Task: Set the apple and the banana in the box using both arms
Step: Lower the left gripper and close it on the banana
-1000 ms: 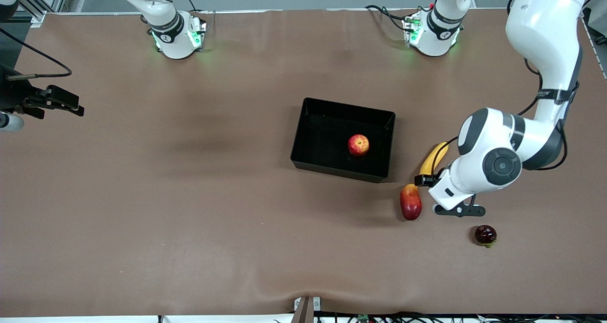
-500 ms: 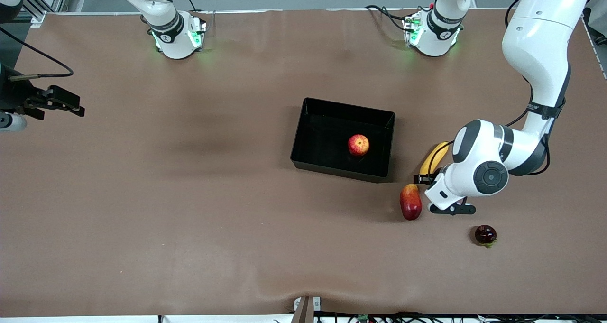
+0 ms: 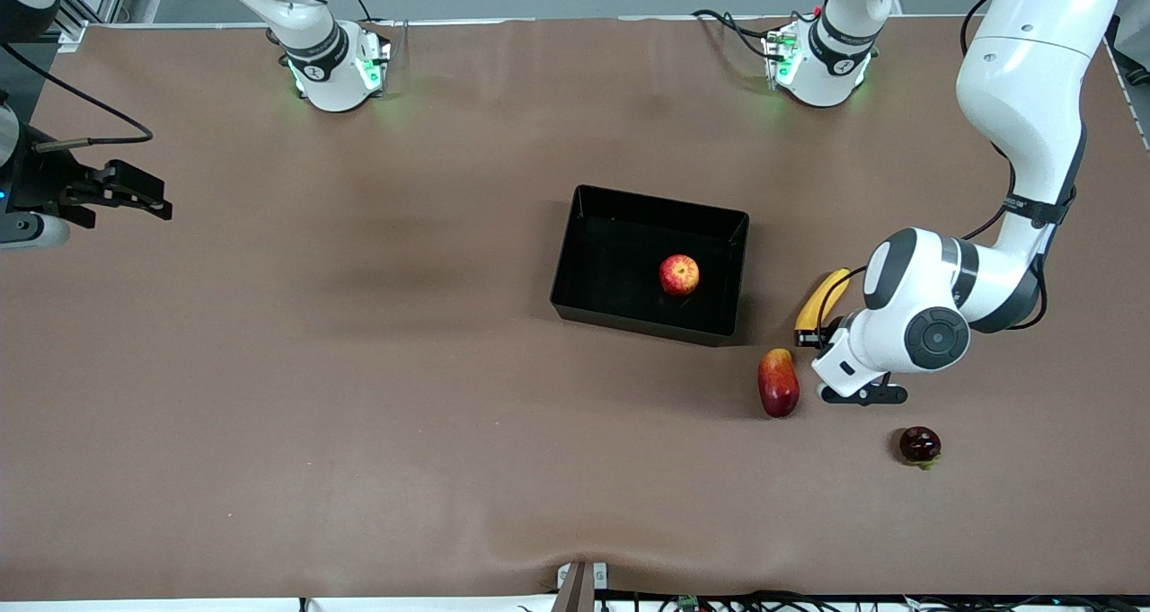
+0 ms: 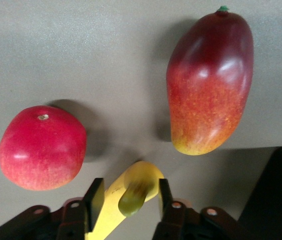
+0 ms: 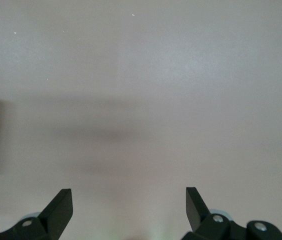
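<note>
banana (image 4: 131, 192) tip lies between the left hand's (image 4: 128, 200) spread fingers.

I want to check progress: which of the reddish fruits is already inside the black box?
Only the apple, red with yellowish streaks, lies in the box. The elongated red-orange fruit and the dark round fruit lie on the table.
</note>
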You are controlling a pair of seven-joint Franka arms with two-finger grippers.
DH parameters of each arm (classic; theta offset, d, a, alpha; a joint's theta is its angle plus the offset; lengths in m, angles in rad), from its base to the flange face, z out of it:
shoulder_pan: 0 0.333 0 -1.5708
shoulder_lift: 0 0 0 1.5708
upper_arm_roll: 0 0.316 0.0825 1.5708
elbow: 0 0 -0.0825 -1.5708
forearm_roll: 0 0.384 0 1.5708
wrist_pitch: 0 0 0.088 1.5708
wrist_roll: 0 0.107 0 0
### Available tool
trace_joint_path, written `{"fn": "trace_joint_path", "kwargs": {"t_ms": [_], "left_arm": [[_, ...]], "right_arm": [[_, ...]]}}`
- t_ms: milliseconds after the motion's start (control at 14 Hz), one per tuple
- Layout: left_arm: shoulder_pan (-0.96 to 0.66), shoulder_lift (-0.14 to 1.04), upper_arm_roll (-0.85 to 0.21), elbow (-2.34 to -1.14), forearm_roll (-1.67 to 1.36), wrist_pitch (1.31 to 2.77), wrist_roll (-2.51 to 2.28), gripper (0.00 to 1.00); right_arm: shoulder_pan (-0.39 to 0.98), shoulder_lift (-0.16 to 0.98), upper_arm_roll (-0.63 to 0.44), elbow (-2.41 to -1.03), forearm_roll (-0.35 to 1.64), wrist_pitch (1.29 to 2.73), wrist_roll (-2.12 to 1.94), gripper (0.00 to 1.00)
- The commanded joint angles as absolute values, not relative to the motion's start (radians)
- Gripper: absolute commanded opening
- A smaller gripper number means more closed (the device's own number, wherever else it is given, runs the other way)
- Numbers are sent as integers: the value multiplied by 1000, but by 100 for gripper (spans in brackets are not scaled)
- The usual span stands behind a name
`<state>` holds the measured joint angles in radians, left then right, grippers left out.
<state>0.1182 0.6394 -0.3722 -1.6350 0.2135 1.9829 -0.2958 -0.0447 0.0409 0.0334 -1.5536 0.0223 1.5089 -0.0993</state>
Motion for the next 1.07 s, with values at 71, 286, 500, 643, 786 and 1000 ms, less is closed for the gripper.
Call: {"fn": "trace_joint_path", "kwargs": {"t_ms": [71,286,500,643,786,1000], "left_arm": [[121,624,-377,-1649,222,1985,-304,41],[121,620,-377,-1644,222,1983,-295,10],[118,612,-379,-1638,222,1982,-294,0],[118,598,-382,-1638,221,1979,-296,0],[121,569,-387,-1637,219,1944,-290,0],[123,531,-425,-1594,216,1821,-288,0]], "right_arm": [[-49,31,35,-1559,11,1508,-110,100],[-43,29,35,-1557,9,1508,-110,100],[-44,29,35,-1557,9,1511,-110,100],[-40,31,37,-1548,8,1513,-110,100],[-40,31,38,-1548,8,1511,-110,100],[-40,32,38,-1548,8,1513,-110,100]]}}
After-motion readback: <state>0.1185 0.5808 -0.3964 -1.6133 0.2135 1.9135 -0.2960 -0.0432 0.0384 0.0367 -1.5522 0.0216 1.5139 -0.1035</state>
